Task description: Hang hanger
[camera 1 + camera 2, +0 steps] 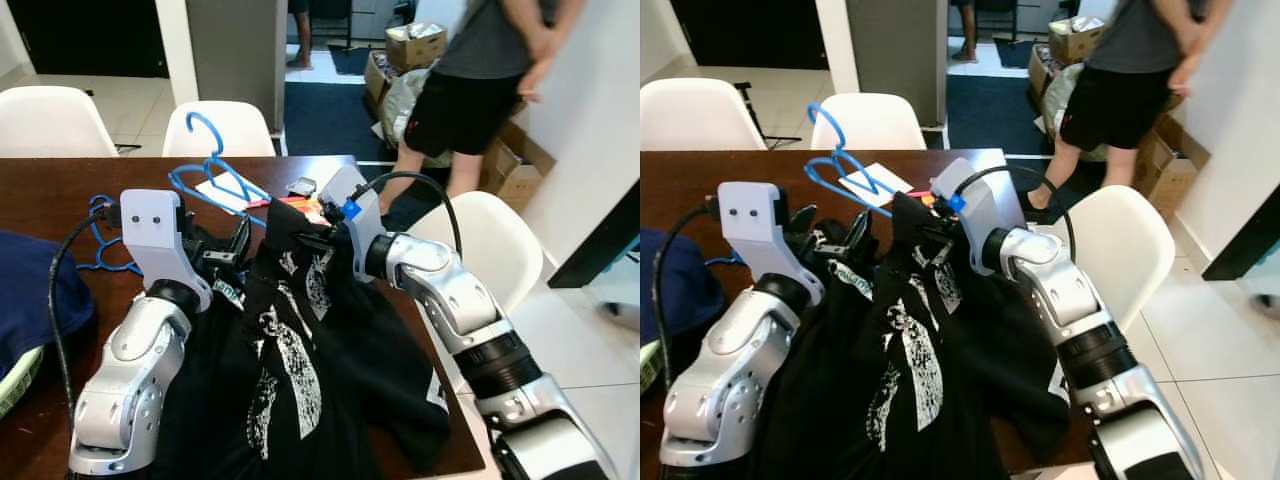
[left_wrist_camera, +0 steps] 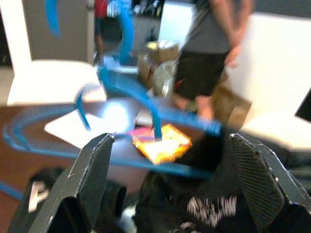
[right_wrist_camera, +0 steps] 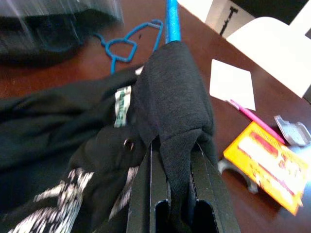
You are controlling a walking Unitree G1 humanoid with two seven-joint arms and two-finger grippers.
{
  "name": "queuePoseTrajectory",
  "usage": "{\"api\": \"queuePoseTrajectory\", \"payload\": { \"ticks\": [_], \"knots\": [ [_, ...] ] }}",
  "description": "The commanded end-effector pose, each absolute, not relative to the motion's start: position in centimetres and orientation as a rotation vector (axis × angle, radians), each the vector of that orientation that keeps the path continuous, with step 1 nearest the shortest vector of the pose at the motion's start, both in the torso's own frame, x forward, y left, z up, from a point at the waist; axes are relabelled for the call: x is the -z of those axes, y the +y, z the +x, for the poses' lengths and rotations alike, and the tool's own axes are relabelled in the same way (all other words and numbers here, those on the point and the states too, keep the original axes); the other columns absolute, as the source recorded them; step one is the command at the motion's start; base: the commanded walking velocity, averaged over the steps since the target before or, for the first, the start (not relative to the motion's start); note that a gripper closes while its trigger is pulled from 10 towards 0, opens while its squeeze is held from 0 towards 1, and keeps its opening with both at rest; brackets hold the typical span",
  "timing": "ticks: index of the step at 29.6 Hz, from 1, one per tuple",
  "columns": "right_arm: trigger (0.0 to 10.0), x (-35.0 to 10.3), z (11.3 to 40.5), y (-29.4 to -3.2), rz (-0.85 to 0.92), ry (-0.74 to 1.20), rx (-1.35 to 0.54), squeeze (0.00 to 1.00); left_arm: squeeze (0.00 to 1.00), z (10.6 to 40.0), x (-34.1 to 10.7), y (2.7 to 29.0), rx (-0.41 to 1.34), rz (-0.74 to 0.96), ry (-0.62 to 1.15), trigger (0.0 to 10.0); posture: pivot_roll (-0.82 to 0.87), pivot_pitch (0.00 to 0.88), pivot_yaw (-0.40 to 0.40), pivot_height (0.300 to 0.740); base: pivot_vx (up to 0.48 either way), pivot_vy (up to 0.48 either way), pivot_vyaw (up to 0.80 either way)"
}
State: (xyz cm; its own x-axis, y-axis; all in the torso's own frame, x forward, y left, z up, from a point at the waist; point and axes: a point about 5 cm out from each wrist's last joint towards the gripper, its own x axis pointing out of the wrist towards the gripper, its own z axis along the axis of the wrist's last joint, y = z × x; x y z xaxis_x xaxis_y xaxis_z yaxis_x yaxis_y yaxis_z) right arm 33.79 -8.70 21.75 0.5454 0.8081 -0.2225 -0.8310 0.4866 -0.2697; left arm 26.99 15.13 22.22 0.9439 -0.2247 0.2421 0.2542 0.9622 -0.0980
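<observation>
No text, number or brand can be read. The black shirt point(image 1: 300, 350) below the right gripper point(image 1: 318, 235) bears a white print, too broken to make out. The collar label point(image 3: 120, 106), just beside the fingers point(image 3: 160, 204) pinching the cloth, is blurred. The yellow packet point(image 3: 269, 165) on the table beyond that gripper shows pale lettering, too blurred to read.

hangers point(image 1: 215, 175): 2, blue. black shirt point(image 1: 300, 370): 1. white chairs point(image 1: 50, 120): 3. white paper point(image 3: 232, 83): 1. orange packet point(image 3: 269, 165): 1. pink pen point(image 3: 250, 116): 1. people point(image 1: 480, 90): 2. cardboard boxes point(image 1: 415, 45): several, count unclear.
</observation>
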Motion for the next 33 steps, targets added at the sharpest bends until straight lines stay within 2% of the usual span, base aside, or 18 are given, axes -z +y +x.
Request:
{"api": "queuePoseTrajectory", "payload": {
  "ticks": [1, 2, 4, 7, 9, 14, 17, 22, 23, 25, 27, 31, 33],
  "knots": [
    [10.0, -21.1, 33.5, -9.2, -0.389, 0.107, -1.015, 0.00, 0.00, 26.5, -22.8, 14.3, 0.364, -0.121, -0.241, 10.0, 0.05, 0.039, -0.056, 0.740, 0.000, 0.000, 0.00],
    [10.0, -21.1, 33.5, -9.2, -0.389, 0.107, -1.015, 0.00, 0.00, 26.5, -22.8, 14.3, 0.364, -0.121, -0.241, 10.0, 0.05, 0.039, -0.056, 0.740, 0.000, 0.000, 0.00],
    [10.0, -21.1, 33.3, -10.1, -0.417, 0.112, -1.027, 0.00, 0.00, 25.0, -25.1, 14.8, 0.546, -0.062, -0.312, 10.0, 0.06, 0.045, -0.056, 0.740, 0.000, 0.000, 0.00],
    [10.0, -21.1, 33.3, -10.1, -0.417, 0.112, -1.027, 0.00, 0.00, 25.0, -25.1, 14.8, 0.546, -0.062, -0.312, 10.0, 0.06, 0.045, -0.056, 0.740, 0.000, 0.000, 0.00],
    [10.0, -21.4, 32.7, -10.4, -0.432, 0.075, -1.088, 0.00, 0.00, 23.9, -27.2, 16.2, 0.627, 0.026, -0.371, 10.0, 0.08, 0.044, -0.054, 0.740, 0.000, 0.000, 0.00],
    [10.0, -21.5, 32.4, -10.4, -0.441, 0.063, -1.109, 0.00, 0.00, 23.7, -27.9, 16.9, 0.637, 0.071, -0.383, 10.0, 0.08, 0.044, -0.053, 0.740, 0.000, 0.000, 0.00],
    [10.0, -21.8, 32.2, -10.6, -0.457, 0.025, -1.121, 0.00, 0.00, 22.7, -27.9, 18.6, 0.751, 0.242, -0.289, 10.0, 0.08, 0.050, -0.046, 0.740, 0.000, 0.000, 0.00],
    [10.0, -22.1, 32.4, -10.6, -0.465, 0.004, -1.113, 0.00, 0.00, 22.0, -27.3, 19.4, 0.843, 0.336, -0.185, 10.0, 0.08, 0.054, -0.044, 0.740, 0.000, 0.000, 0.00],
    [10.0, -22.1, 32.4, -10.6, -0.465, 0.004, -1.113, 0.00, 0.00, 22.0, -27.3, 19.4, 0.843, 0.336, -0.185, 10.0, 0.08, 0.054, -0.044, 0.740, 0.000, 0.000, 0.00],
    [10.0, -22.4, 32.6, -10.5, -0.464, -0.020, -1.107, 0.00, 0.00, 21.7, -27.5, 21.2, 0.855, 0.397, -0.114, 10.0, 0.08, 0.057, -0.041, 0.740, 0.000, 0.000, 0.00],
    [10.0, -22.4, 32.6, -10.5, -0.464, -0.020, -1.107, 0.00, 0.00, 21.7, -27.5, 21.2, 0.855, 0.397, -0.114, 10.0, 0.08, 0.057, -0.041, 0.740, 0.000, 0.000, 0.00],
    [10.0, -22.8, 32.6, -10.5, -0.448, -0.046, -1.114, 0.00, 0.00, 21.6, -28.1, 23.0, 0.823, 0.427, -0.082, 10.0, 0.08, 0.057, -0.041, 0.740, 0.000, 0.000, 0.00],
    [10.0, -23.0, 32.1, -10.6, -0.440, -0.065, -1.161, 0.00, 0.00, 21.6, -28.8, 25.0, 0.769, 0.461, -0.068, 10.0, 0.08, 0.062, -0.044, 0.740, 0.000, 0.000, 0.00]
  ]
}}
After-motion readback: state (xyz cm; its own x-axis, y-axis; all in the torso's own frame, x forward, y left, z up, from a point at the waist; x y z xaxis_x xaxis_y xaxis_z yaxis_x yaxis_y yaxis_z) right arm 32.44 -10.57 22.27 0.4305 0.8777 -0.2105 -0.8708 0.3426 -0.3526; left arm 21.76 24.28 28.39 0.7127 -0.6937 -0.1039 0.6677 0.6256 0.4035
